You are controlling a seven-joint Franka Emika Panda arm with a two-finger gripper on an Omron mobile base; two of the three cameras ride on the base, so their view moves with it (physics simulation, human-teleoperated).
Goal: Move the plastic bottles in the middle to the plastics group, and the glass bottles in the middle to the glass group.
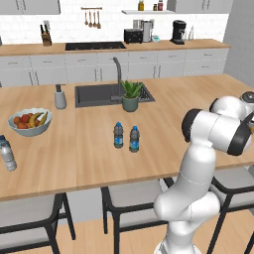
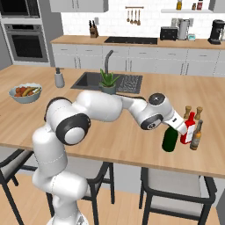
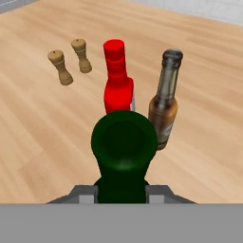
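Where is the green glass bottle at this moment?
The green bottle stands at the right of the right base view, on the near part of the wooden counter, held by the gripper, beside the red bottle and brown bottle.

A home kitchen: sink [image 1: 106, 94] mid-frame in a wooden island, stove [image 1: 95, 45] and coffee maker [image 1: 178, 31] along the top.

A long light-wood island counter [image 1: 89, 163] holds a recessed dark sink [image 1: 99, 95]. Beyond the sink runs a white tiled wall [image 1: 69, 25] above pale grey cabinets [image 1: 89, 69]. In front of the sink, grey-cushioned black-framed stools [image 1: 134, 203] stand on a wooden floor [image 1: 89, 245].
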